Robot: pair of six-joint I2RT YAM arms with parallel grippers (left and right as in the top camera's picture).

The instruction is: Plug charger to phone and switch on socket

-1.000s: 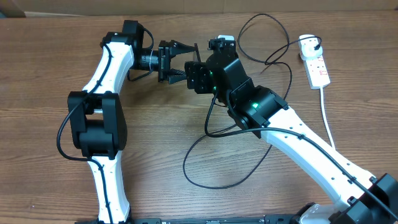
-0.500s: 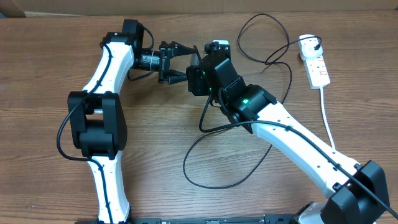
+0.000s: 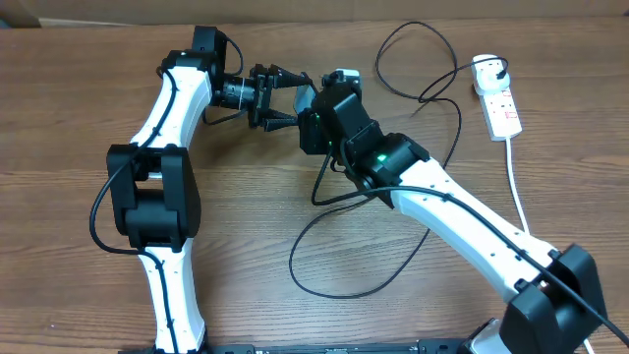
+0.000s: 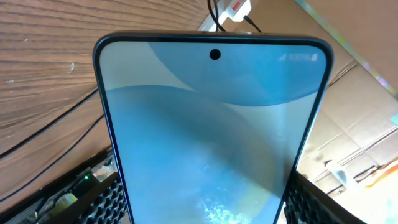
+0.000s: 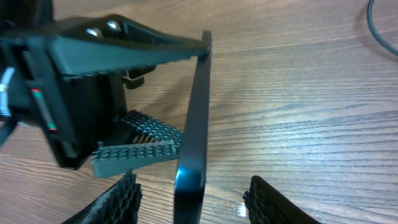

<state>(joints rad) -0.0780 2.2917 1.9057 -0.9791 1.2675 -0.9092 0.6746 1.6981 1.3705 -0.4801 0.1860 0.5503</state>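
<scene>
Holds the phone [image 4: 211, 137] clamped in the left gripper [image 3: 298, 98], raised off the wooden table [image 3: 79, 246] near its far edge. Shows a pale blue screen to the left wrist camera, punch-hole end pointing away from the wrist. Straddles the phone's thin dark edge with the right gripper [image 5: 194, 186], jaws apart, one ribbed finger [image 5: 121, 199] on either side, a gap visible on both. Has the charger [image 3: 292, 265] lying as a thin black cable in loose loops on the table, under and beyond the right arm, running up to the far end of the socket [image 3: 503, 110]. Cannot tell where the connector tip lies. Has the socket flat at the far right, thick white cord [image 3: 513, 177] trailing toward the near edge
</scene>
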